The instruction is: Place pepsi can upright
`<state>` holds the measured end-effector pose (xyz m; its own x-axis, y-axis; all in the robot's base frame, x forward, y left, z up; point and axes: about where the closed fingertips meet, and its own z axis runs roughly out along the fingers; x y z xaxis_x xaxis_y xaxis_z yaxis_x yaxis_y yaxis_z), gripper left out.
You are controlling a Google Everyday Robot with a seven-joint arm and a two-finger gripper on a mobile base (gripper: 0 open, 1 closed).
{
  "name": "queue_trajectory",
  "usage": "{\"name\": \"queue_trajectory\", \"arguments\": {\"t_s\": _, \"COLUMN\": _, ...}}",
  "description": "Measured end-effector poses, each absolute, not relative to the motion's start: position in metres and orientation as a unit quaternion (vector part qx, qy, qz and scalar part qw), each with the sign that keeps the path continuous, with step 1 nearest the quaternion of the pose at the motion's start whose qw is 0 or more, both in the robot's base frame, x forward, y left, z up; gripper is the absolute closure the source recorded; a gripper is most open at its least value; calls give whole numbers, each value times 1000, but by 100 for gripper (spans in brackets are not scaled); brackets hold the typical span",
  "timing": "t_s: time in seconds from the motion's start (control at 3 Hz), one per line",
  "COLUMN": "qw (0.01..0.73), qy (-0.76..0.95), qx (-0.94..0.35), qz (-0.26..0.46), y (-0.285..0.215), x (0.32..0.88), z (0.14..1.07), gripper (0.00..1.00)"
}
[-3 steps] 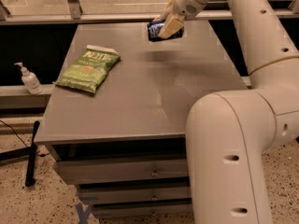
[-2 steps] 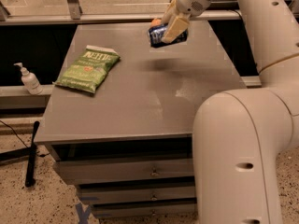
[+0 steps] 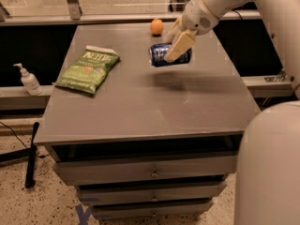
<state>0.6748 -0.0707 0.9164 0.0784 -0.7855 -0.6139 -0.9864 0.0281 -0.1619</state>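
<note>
**Pepsi can (image 3: 157,54) held sideways above the table (image 3: 140,107)**

At 5 o'clock the robot's white body (image 3: 267,172) was cut off by the frame. On the grey top, a green chip bag (image 3: 86,69) lay at 10 o'clock. Toward 1 o'clock the gripper (image 3: 172,54) clasped the can, which hung on its side. One finger (image 3: 180,42) crossed its front and the other was hidden behind. An orange ball (image 3: 156,26) sat at 12 o'clock.

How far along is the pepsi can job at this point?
Done: the gripper is shut on the pepsi can. In hand: the can hangs on its side above the table, right of the chip bag. Left: turning it upright, setting it down, letting go.
</note>
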Motion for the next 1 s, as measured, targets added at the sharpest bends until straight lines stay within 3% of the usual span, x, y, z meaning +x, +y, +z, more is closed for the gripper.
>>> {"name": "queue_trajectory", "arguments": {"t_s": 0.33, "qw": 278, "qy": 662, "qx": -672, "qz": 182, "y": -55, "x": 611, "z": 888, "gripper": 100}}
{"name": "queue_trajectory", "arguments": {"t_s": 1.0, "qw": 253, "qy": 664, "qx": -676, "qz": 195, "y": -50, "x": 599, "z": 864, "gripper": 100}}
